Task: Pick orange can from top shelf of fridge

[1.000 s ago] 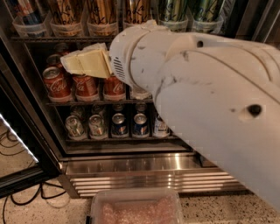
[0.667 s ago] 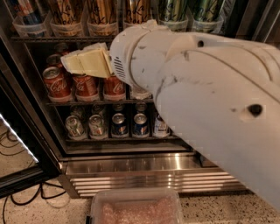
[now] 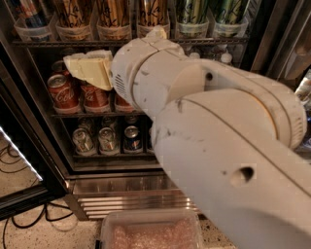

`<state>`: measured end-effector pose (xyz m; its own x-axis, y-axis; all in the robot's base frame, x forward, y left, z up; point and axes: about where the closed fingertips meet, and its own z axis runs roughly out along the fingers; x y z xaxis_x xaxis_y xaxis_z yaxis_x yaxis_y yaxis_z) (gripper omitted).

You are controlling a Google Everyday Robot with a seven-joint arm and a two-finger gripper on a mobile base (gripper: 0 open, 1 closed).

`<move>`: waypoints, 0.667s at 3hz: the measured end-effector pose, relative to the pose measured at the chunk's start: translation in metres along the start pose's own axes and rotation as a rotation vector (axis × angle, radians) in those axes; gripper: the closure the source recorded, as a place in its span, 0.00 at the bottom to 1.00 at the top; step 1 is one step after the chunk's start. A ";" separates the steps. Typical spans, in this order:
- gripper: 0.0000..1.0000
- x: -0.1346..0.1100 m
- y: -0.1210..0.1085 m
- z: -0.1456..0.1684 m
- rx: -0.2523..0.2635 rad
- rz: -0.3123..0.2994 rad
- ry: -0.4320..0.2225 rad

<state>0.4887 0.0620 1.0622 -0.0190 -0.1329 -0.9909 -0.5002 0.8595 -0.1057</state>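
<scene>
While the orange can [image 3: 112,12] we take for the target stands untouched in its clear tray [image 3: 114,31], left of the middle of the top shelf [image 3: 39,43] and just behind the front rail among like cans, little has changed in the last second. The gripper [image 3: 90,68] has edged only slightly left and hangs below that rail, before the red cans [image 3: 60,90] one shelf down in the fridge [image 3: 121,187]. Apart or together we cannot tell of its fingers, though no can shows in it; we judge the reach hardly begun, with a lift to the top shelf's front edge wanted before any grasp.
</scene>
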 end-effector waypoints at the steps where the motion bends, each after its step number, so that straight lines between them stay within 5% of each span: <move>1: 0.11 0.000 0.006 0.001 0.012 -0.010 -0.047; 2: 0.10 0.009 0.004 0.007 0.015 -0.015 -0.068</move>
<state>0.4930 0.0676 1.0520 0.0482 -0.1126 -0.9925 -0.4873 0.8647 -0.1217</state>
